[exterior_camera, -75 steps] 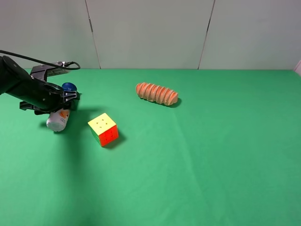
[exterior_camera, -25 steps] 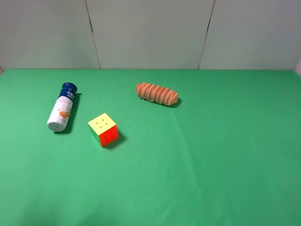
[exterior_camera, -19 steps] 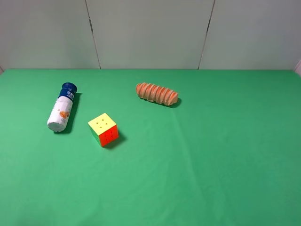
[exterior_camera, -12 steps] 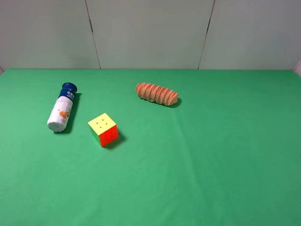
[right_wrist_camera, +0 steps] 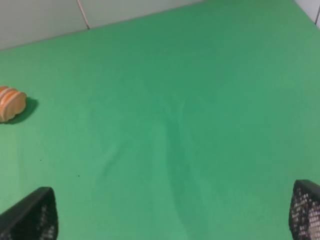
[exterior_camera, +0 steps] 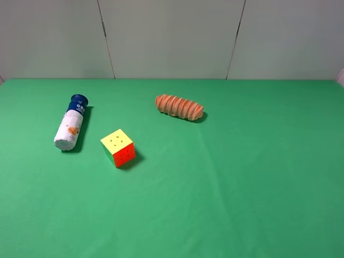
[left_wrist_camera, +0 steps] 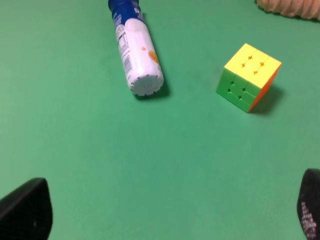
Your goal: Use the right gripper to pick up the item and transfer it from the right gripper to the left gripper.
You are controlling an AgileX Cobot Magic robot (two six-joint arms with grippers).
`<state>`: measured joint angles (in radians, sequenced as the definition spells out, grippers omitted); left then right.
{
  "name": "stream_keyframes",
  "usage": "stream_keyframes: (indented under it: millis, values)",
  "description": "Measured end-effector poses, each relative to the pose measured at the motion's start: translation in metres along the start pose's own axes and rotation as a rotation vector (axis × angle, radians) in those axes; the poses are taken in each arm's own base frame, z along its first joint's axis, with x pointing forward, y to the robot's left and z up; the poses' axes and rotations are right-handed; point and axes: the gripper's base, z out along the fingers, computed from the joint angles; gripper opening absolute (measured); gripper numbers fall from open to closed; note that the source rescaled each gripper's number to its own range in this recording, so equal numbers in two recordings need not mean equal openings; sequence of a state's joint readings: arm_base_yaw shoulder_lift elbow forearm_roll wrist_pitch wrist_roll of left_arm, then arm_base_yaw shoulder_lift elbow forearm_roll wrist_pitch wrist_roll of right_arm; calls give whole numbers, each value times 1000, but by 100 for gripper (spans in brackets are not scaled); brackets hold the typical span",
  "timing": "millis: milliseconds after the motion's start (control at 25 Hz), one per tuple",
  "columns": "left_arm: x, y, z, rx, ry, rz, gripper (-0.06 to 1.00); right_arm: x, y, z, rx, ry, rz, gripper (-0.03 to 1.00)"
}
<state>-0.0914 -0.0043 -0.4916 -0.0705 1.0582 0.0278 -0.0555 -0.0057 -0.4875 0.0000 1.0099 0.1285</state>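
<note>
The bottle [exterior_camera: 70, 125] lies on its side on the green bench [exterior_camera: 226, 177], near the left edge and toward the back, its blue cap [exterior_camera: 79, 99] pointing to the back edge and its white base to the front. Nothing touches it. Just to its right, apart from it, sits the cube [exterior_camera: 117, 147], yellow face up. The roll [exterior_camera: 179, 107] lies farther back, near the middle of the bench, well apart from both. In the left wrist view the left gripper [left_wrist_camera: 160, 215] hangs over bare cloth short of the bottle's base, jaws spread wide and empty. The right gripper [right_wrist_camera: 170, 212] likewise stands spread and empty, over the bench's right part, the roll's end at the view's margin
</note>
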Motion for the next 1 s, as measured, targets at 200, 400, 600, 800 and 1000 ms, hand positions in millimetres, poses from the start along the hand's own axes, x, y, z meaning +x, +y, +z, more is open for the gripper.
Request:
stream_keyframes:
  millis: [200,400,600,800,1000]
  values:
    - [0,0,0,0,-3,4,100,0,0,0,0,0,0,100]
    - [0,0,0,0,-3,8,100,0,0,0,0,0,0,100]
    - [0,0,0,0,-3,12,100,0,0,0,0,0,0,100]
    - [0,0,0,-1,-3,14,100,0,0,0,0,0,0,100]
    - [0,0,0,-2,-3,16,100,0,0,0,0,0,0,100]
